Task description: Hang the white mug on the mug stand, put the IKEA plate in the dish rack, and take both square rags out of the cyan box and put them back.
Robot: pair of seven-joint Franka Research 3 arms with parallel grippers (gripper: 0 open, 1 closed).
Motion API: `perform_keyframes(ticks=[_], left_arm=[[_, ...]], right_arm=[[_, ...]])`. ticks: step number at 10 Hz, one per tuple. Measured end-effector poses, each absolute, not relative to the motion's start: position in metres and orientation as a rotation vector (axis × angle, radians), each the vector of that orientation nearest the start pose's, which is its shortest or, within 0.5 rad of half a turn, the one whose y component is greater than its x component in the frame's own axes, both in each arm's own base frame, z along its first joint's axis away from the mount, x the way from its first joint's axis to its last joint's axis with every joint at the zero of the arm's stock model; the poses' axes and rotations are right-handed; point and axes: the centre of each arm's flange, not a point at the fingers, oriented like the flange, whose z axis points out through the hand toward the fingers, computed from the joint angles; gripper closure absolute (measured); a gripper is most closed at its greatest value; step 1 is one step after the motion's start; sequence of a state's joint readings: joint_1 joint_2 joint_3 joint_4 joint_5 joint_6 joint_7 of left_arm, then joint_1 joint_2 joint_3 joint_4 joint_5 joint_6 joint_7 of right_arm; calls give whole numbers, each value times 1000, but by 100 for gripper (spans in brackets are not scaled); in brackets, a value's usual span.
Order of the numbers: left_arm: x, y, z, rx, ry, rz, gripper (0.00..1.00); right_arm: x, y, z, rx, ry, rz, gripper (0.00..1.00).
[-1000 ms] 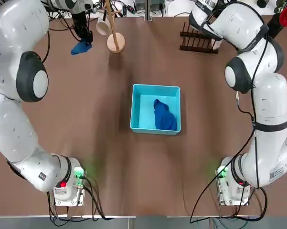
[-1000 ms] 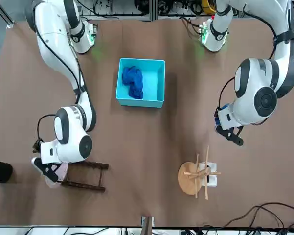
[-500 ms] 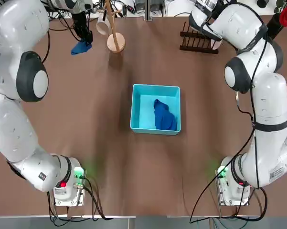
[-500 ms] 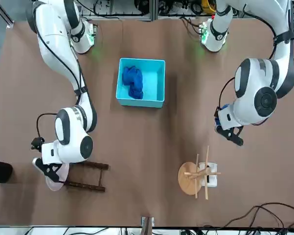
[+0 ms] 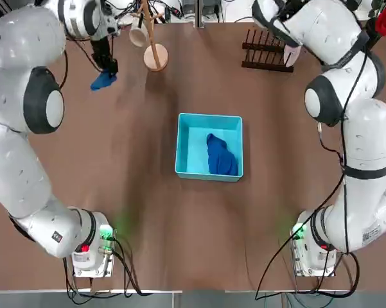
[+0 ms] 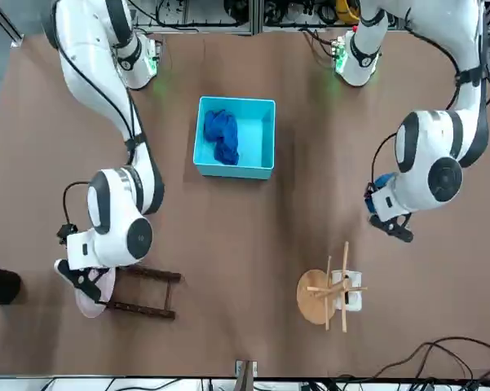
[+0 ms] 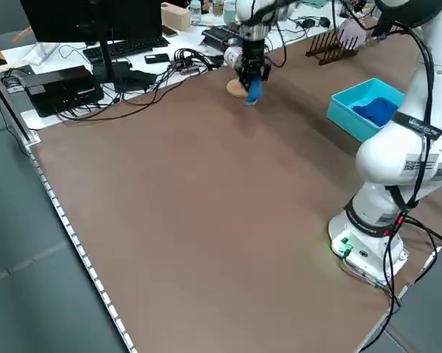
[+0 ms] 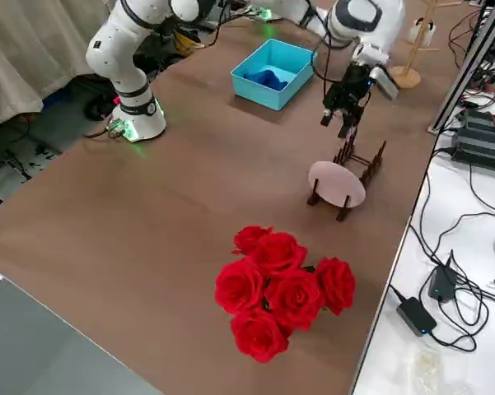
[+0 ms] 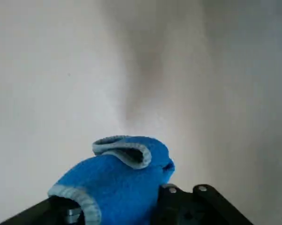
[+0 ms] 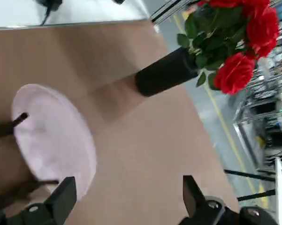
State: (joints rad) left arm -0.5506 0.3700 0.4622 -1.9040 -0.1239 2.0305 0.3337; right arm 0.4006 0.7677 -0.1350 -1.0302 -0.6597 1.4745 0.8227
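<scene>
My left gripper (image 5: 105, 66) is shut on a blue square rag (image 5: 103, 81) that hangs low over the table, to the left of the mug stand (image 5: 156, 59). In the left wrist view the rag (image 9: 113, 180) fills the space between the fingers. The white mug (image 5: 138, 35) hangs on the stand. A second blue rag (image 5: 221, 157) lies in the cyan box (image 5: 186, 138). The IKEA plate (image 8: 338, 183) stands on edge in the dish rack (image 8: 358, 164). My right gripper (image 8: 343, 115) hovers just above the rack, open, nothing between its fingers (image 10: 61, 199).
A bunch of red roses (image 8: 284, 284) in a dark vase (image 10: 166, 72) stands beyond the rack near the table's right edge. Cables, a keyboard and black boxes (image 7: 81, 77) lie past the far edge. Bare brown table surrounds the box.
My left gripper has lowered the rag and carried it a little outward. The right gripper has risen off the plate, which stays in the rack.
</scene>
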Motion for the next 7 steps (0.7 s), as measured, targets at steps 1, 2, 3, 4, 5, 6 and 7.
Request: perform_keyframes(ticks=[1,2,3,4,5,6,7], left_arm=[[582,-59,272,-3026,534,329,83],[571,-52,240,-3008,521,355,83],[562,-46,214,-2989,508,396,83],[555,-36,196,-2975,487,442,83],[550,-22,180,-2967,454,467,83],[545,0,166,-2961,407,462,83],[544,21,167,-2961,394,439,83]], right_arm=[[701,158,442,2358,-550,121,0],[686,160,481,2459,-531,67,0],[673,164,512,2575,-534,32,0],[663,164,537,2694,-559,-3,0],[654,149,562,2822,-567,-73,0],[646,123,585,2957,-543,-151,0],[638,100,601,3090,-478,-227,0]])
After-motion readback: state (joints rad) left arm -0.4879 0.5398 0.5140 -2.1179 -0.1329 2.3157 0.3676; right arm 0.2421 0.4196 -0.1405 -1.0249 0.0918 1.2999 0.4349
